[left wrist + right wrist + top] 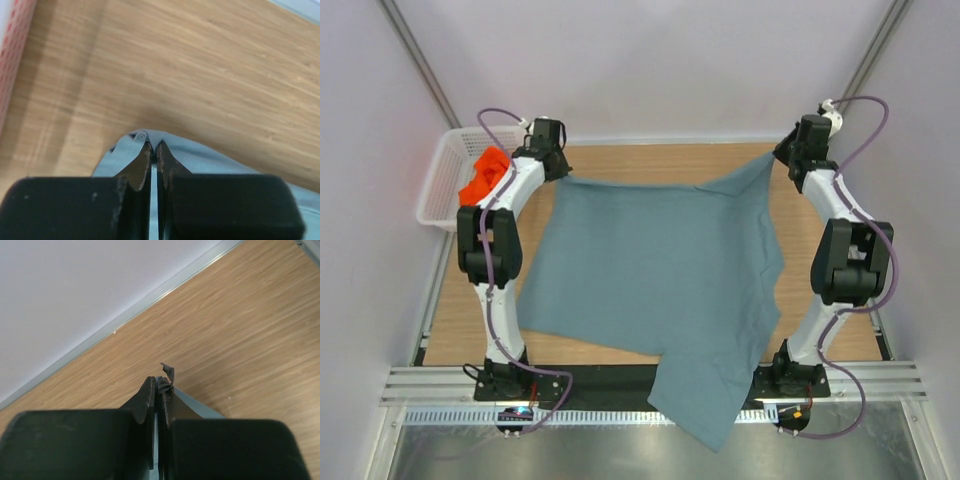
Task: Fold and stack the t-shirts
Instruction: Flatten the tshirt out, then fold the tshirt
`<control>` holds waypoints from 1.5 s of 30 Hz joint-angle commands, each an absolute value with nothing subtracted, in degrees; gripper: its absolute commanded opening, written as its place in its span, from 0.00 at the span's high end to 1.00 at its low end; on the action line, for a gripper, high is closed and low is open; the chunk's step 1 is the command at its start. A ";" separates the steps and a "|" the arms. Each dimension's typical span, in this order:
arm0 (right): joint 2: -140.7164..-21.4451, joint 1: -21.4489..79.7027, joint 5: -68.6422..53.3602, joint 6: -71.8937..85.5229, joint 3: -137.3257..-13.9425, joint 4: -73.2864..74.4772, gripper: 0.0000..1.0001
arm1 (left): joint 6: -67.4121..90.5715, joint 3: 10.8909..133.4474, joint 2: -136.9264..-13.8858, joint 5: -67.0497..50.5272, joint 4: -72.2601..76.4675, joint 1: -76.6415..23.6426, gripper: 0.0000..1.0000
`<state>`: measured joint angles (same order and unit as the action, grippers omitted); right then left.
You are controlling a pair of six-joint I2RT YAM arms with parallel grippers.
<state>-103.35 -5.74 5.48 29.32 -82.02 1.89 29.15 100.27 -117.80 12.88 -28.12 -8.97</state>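
Draped off the near edge, toward the near right corner, hung one flap of the grey shirt (pixel 650 270). The rest lay spread over most of the worktop (pixel 620 160), its far side running along the far edge.

Left gripper (pixel 154 150) was closed tight on the cloth's far left corner, with a small fold of fabric showing at the fingertips. Right gripper (pixel 159 387) was clamped the same way on the far right corner, a crumpled tip of cloth poking out above its jaws. At that corner the cloth rose in a slight peak.

The step in hand appeared to be spreading the shirt flat before folding. Doing it well would mean drawing the two corners apart evenly, so the far side ran taut and straight. The hanging flap would also need bringing up onto the wood, since a fold made with cloth off the edge would likely come out crooked. Both pinches sat at the very corners, so a hard tug could slip the cloth free.

Basket (pixel 435 195) stood at the far left corner, seemingly jutting a little over the left edge and close beside the left arm. Inside lay the orange shirt (pixel 485 178), bunched and unfolded. Nothing else could be made out in it.
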 commanded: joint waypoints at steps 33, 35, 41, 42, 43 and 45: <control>-105.05 4.13 11.16 37.35 -108.98 46.28 0.99 | 29.09 119.64 -125.08 2.19 -47.46 -1.58 1.00; -103.10 4.04 11.25 37.61 -107.67 48.42 0.99 | 29.35 117.96 -123.93 3.07 -47.98 -1.58 1.00; -95.02 4.13 10.28 38.41 -98.28 52.65 0.98 | 28.39 121.20 -125.68 4.48 -55.71 -1.41 1.00; -93.97 4.13 10.28 38.58 -94.96 52.56 0.98 | 28.21 121.11 -125.68 4.57 -57.03 -1.41 1.00; -92.74 4.13 10.20 38.67 -93.36 52.04 0.99 | 27.95 120.77 -125.68 4.57 -57.30 -1.41 1.00; -89.92 4.13 9.67 39.02 -89.41 51.59 0.99 | 27.34 119.19 -124.98 4.92 -57.83 -1.32 1.00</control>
<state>-93.03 4.10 9.17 37.76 -93.84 50.02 29.19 118.74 -127.87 3.62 -53.98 -1.80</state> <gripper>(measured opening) 0.047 0.013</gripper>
